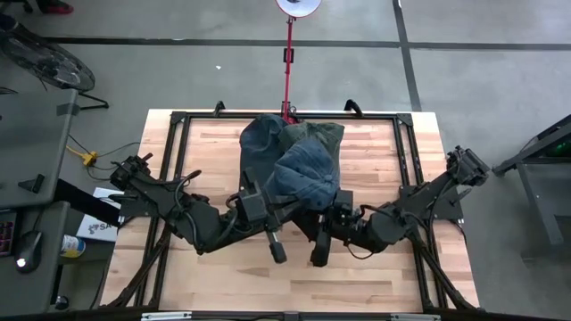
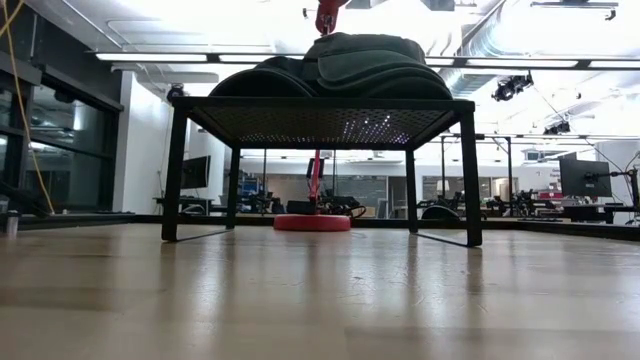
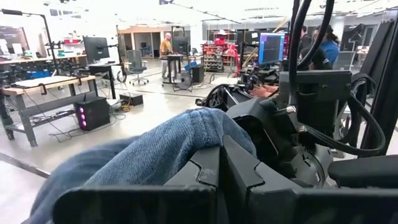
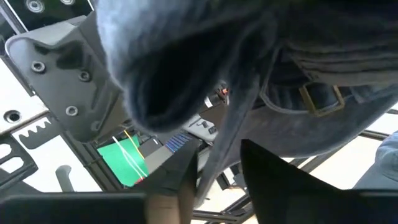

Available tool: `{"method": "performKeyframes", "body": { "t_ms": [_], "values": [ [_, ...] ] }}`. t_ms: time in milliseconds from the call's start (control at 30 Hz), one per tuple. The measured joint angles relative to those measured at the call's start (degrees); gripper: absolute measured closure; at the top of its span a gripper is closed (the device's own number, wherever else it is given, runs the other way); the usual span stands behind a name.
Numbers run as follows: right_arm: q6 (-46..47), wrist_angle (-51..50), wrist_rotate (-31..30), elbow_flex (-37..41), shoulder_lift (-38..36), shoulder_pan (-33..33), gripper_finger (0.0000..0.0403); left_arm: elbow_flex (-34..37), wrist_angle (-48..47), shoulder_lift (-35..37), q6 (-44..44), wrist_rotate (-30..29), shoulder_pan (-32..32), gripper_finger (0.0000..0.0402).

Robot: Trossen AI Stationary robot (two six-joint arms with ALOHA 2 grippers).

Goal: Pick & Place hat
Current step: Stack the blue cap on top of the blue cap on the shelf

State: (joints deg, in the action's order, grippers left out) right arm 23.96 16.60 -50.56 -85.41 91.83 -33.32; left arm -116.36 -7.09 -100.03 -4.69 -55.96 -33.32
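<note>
The blue denim hat (image 1: 306,172) sits at the middle of the wooden table (image 1: 375,267) in the high view, held up off the boards between the two grippers, its far side lying against the heap of other hats; in the right wrist view the same denim hat (image 4: 249,68) fills the picture from close by, its hollow inside dark, a brass buckle (image 4: 320,99) on its strap; the right gripper (image 4: 214,171) has its two dark fingers closing on a fold of that denim, the cloth running down between them; in the left wrist view the denim (image 3: 149,152) drapes over the left gripper (image 3: 214,171), one finger (image 3: 199,171) lying under the cloth, but whether those fingers are apart or together I cannot tell; beyond the denim hat a dark blue hat (image 1: 261,138) and a green hat (image 1: 323,135) lie heaped on the black wire rack (image 2: 320,120) at the far side of the table, touching each other; the low view shows that rack standing on its legs with the dark hats (image 2: 345,65) piled on top; behind it stands a red pole (image 1: 288,62) on a round red base (image 2: 312,222); the left arm (image 1: 178,209) and the right arm (image 1: 419,205) both reach in toward the centre.
</note>
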Motion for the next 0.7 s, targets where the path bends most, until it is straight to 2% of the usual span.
{"method": "performKeyframes", "body": {
  "t_ms": [267,500,700],
  "values": [
    [-1.9,0.0,0.1,0.0,0.0,0.0,0.039,0.0,0.0,0.0,0.2,0.1,0.0,0.0401],
    [-2.2,0.0,1.7,0.0,0.0,-0.2,0.0396,0.0,-0.4,0.0,0.2,0.3,-0.1,0.04],
    [-2.6,-1.6,2.2,0.0,-0.8,-1.0,0.0398,0.0,-3.9,1.0,-0.7,7.2,-0.5,0.0372]
  ]
}}
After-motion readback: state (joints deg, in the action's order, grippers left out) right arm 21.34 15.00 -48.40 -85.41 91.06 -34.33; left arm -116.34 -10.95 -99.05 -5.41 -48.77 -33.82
